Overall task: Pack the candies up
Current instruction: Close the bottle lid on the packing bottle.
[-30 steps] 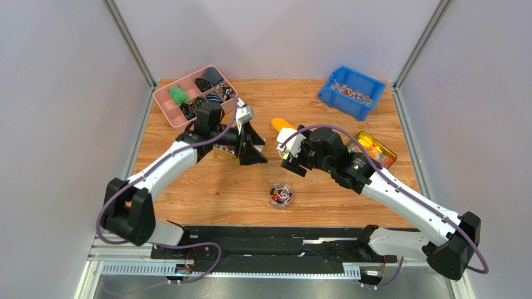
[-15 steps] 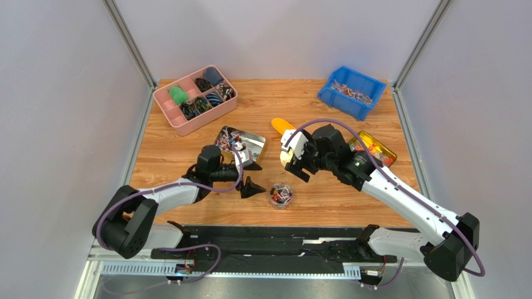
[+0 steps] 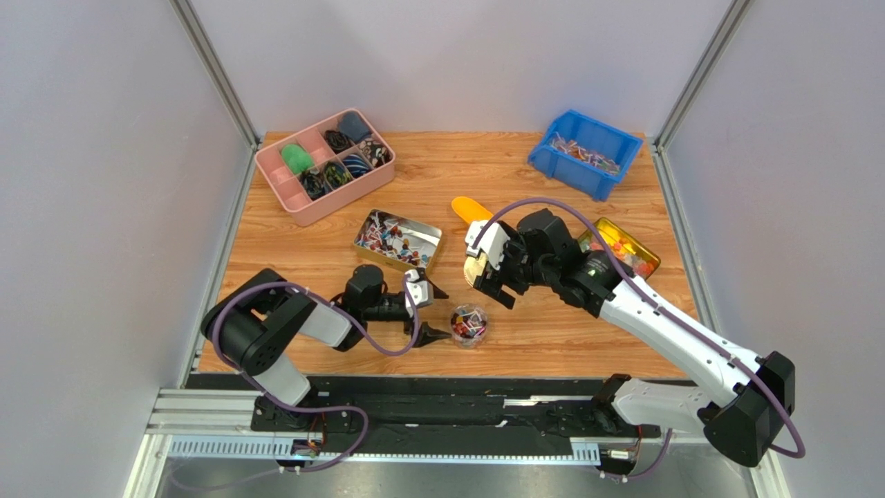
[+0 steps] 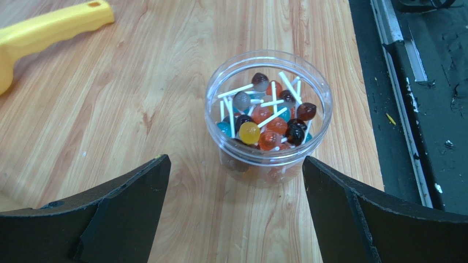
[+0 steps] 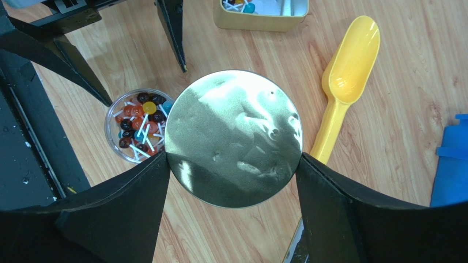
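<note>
many small candies (image 4: 258, 118) sit in the clear jar (image 4: 263, 164) near the front edge of the counter (image 4: 110, 98). my left claw (image 3: 427, 310) stands wide open, its fingertips just short of the jar, not touching. my right claw (image 3: 490, 268) grips the round metal lid (image 5: 233, 137) by its rim. i judge the jar light and slippery; better to hold it low on its wall.

- Wooden tabletop (image 3: 500, 143).
- Far left: pink divided tray (image 3: 312, 213); far right: blue bin (image 3: 566, 171).
- Centre: open tin (image 5: 261, 22) of unwrapped lollipops (image 3: 395, 237), yellow scoop (image 3: 470, 210).
- Near edge: clear jar (image 4: 269, 159) of lollipops (image 4: 250, 131).
- Right: yellow tin (image 3: 652, 252).
</note>
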Available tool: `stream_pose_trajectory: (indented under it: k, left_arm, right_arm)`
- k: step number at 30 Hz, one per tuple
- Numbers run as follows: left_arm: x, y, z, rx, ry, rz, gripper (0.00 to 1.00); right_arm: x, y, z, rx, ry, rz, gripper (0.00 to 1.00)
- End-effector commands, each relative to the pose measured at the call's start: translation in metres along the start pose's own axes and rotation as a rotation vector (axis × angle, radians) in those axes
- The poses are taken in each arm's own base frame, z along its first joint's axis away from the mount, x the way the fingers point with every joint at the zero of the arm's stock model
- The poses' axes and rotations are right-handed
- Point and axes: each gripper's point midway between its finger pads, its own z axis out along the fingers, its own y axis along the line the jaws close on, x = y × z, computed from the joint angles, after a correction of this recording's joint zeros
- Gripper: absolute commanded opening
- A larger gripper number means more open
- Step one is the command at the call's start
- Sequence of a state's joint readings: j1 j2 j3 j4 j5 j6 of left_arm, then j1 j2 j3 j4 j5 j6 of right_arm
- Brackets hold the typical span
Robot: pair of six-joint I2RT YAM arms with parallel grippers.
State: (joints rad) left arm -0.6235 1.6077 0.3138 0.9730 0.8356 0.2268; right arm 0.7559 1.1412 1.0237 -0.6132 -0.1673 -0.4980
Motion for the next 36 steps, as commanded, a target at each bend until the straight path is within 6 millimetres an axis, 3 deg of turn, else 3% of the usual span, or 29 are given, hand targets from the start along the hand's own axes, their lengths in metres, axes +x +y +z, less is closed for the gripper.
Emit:
stream_pose_trajectory:
  k: [1,7,21,36]
  left_arm:
    - [-0.015,-0.001,0.014,0.023,-0.074,0.173,0.99]
    - [-0.002,-0.009,0.034,0.076,-0.090,0.146,0.99]
    - [-0.009,-0.005,0.054,0.090,-0.139,0.183,0.99]
    - [-0.016,0.024,0.077,0.026,-0.167,0.127,0.86]
  right_arm:
    - [0.001,0.008,0.001,-0.052,0.010,0.004,0.64]
    - [0.013,0.014,0.001,-0.087,0.063,0.006,0.64]
    - [0.036,0.034,0.004,-0.179,0.123,0.019,0.64]
    - [0.049,0.040,0.018,-0.223,0.168,0.045,0.63]
